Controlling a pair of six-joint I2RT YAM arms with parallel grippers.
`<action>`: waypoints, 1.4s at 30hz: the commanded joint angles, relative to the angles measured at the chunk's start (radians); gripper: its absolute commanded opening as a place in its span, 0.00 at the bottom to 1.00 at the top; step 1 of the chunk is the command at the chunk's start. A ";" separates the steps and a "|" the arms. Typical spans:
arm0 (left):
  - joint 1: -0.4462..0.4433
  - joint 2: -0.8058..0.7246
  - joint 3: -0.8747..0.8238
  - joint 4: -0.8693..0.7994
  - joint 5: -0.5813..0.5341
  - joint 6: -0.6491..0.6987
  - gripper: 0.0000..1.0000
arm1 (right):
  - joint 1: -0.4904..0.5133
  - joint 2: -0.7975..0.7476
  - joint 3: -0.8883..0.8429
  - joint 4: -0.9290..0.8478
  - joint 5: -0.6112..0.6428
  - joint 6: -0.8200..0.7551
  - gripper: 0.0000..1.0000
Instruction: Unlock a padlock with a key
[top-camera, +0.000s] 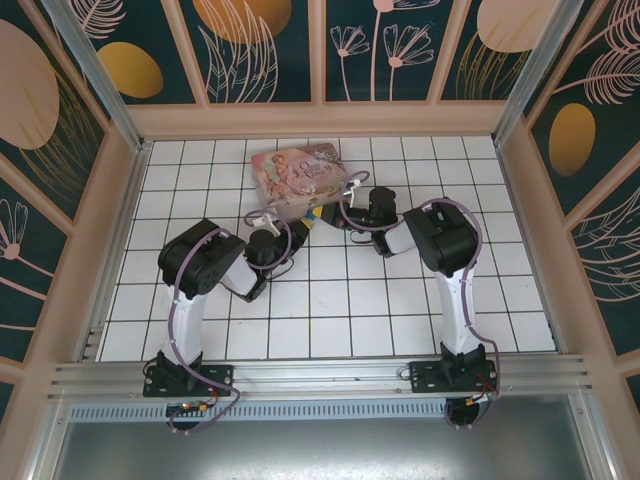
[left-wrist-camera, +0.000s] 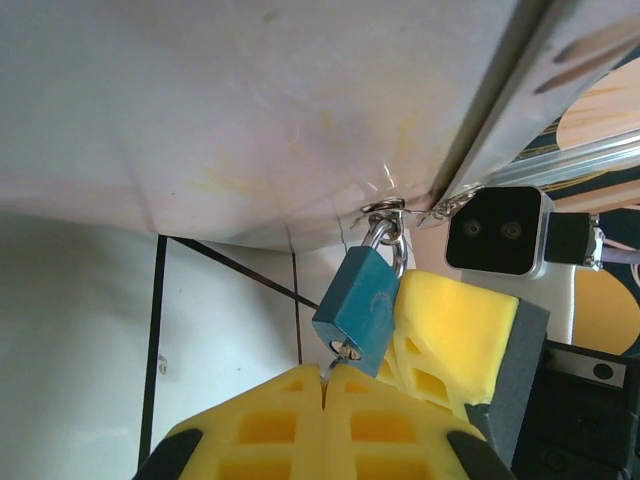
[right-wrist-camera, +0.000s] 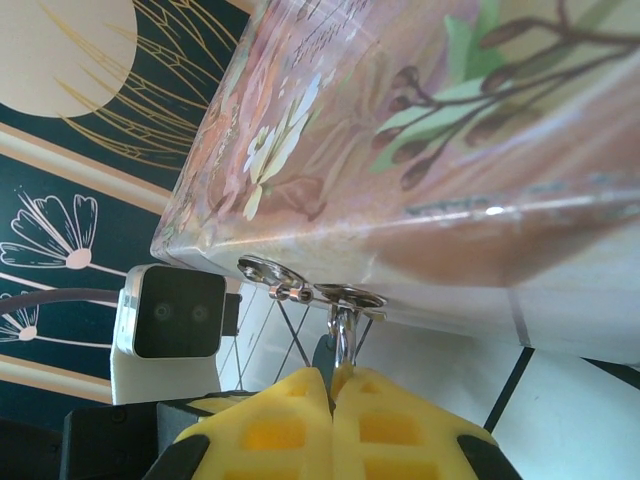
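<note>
The blue padlock (left-wrist-camera: 362, 305) hangs by its silver shackle (left-wrist-camera: 388, 240) from the hasp of the pink floral tin (top-camera: 300, 172). A thin sliver of the key (left-wrist-camera: 337, 364) runs from the keyhole on the lock's underside into my left gripper (left-wrist-camera: 325, 385), which is shut on it; the rest of the key is hidden between the pads. My right gripper (right-wrist-camera: 331, 385) is shut on the padlock just under the hasp (right-wrist-camera: 312, 293), with the shackle (right-wrist-camera: 342, 335) rising out of its pads. One of its yellow fingers (left-wrist-camera: 455, 335) presses against the lock's side. In the top view both grippers meet at the tin's front edge (top-camera: 318, 215).
The tin sits on the white tiled floor (top-camera: 340, 300) near the back wall. Wooden and metal frame rails (top-camera: 115, 190) enclose the floor on the left, right and back. The two wrists crowd together in front of the tin.
</note>
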 joint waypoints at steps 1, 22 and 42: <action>0.005 -0.057 0.044 -0.097 -0.002 0.073 0.00 | 0.028 0.029 -0.019 -0.006 -0.070 0.071 0.00; -0.097 -0.194 0.255 -0.840 -0.389 0.780 0.00 | 0.043 0.029 -0.017 0.002 -0.029 0.153 0.00; -0.051 -0.240 0.152 -0.678 -0.170 0.517 0.38 | 0.037 0.026 -0.028 0.042 -0.033 0.186 0.00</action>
